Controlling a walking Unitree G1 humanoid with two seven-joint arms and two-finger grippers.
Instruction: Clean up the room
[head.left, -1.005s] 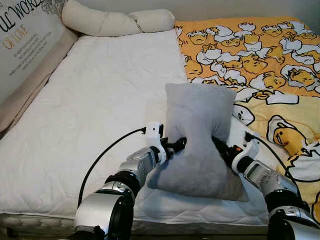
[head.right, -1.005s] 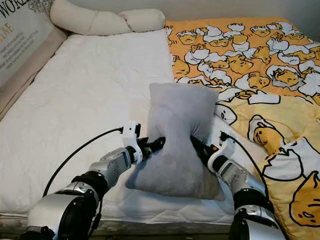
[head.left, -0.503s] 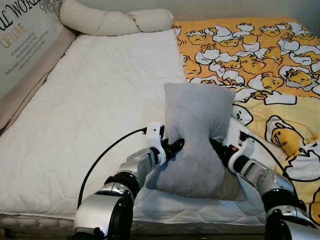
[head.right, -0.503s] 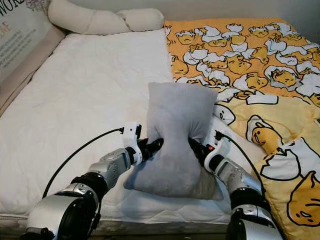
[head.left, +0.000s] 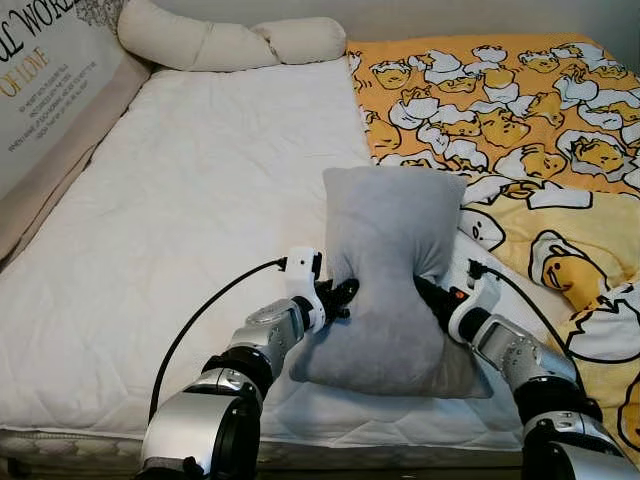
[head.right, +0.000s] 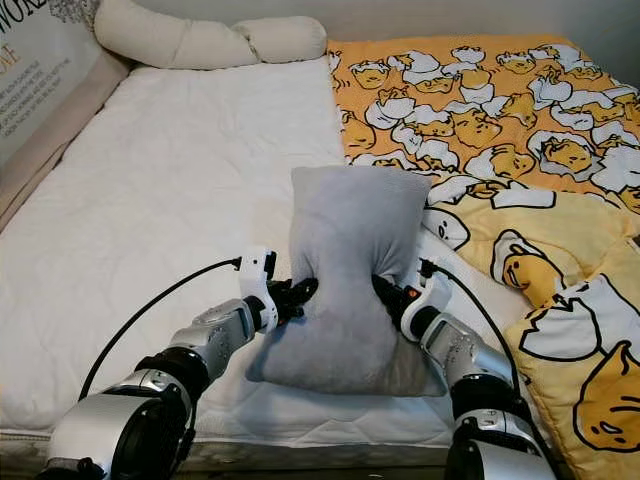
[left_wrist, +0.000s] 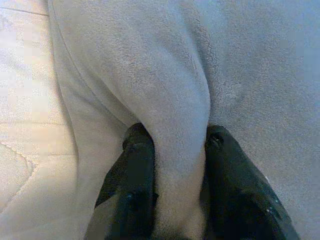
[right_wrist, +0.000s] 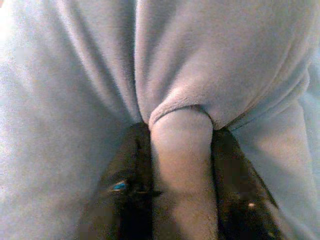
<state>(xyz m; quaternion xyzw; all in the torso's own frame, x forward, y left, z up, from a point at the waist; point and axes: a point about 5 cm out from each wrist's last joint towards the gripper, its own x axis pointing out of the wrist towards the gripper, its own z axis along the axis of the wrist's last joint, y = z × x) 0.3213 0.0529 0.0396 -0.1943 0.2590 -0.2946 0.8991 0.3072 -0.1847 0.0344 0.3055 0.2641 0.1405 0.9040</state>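
1. Pillow (head.left: 390, 270), grey, is standing on end on the bed (head.left: 200, 210), near its front edge, pinched in at the waist from both sides.
2. L gripper (head.left: 345, 295) is pressing into pillow's left side; fingers (left_wrist: 135, 170) closed on a fold of fabric, narrow gap filled w/ fleece.
3. R gripper (head.left: 428, 292) is gripping pillow's right side; fingers (right_wrist: 227, 170) clamped on a fabric ridge.
4. Duck blanket (head.left: 520, 120) is lying just right of pillow, partly behind it.
5. Bolster (head.left: 230, 40) is sitting well behind pillow, at bed head.
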